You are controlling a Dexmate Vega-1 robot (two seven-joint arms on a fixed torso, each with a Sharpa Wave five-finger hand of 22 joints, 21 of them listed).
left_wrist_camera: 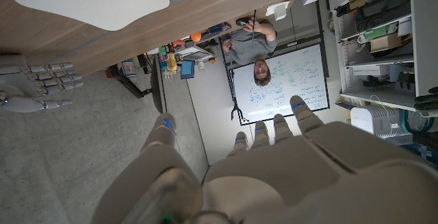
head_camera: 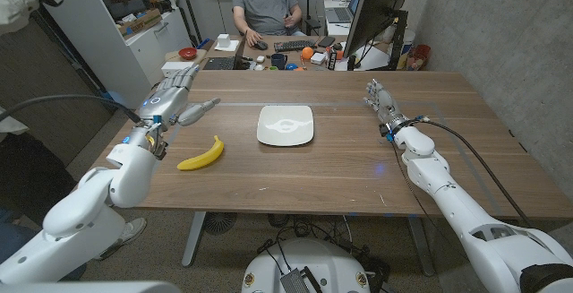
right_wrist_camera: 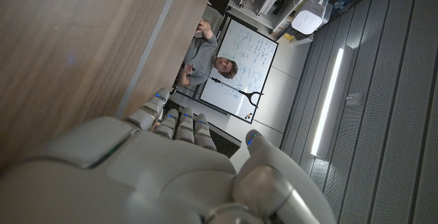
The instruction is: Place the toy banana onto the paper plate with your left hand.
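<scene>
— Where does the toy banana [head_camera: 200, 155] lie?
— On the wooden desk [head_camera: 340, 172], at nine o'clock from the paper plate [head_camera: 286, 124], apart from it.
— The hands?
— The left hand [head_camera: 175, 99] hovers at eleven o'clock of the banana, fingers spread, empty. The right hand [head_camera: 382, 102] stands at the plate's three o'clock, fingers apart. No lettering is legible.

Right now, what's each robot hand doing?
Left robot hand: open, holding nothing, banana untouched.
Right robot hand: open, holding nothing.
</scene>
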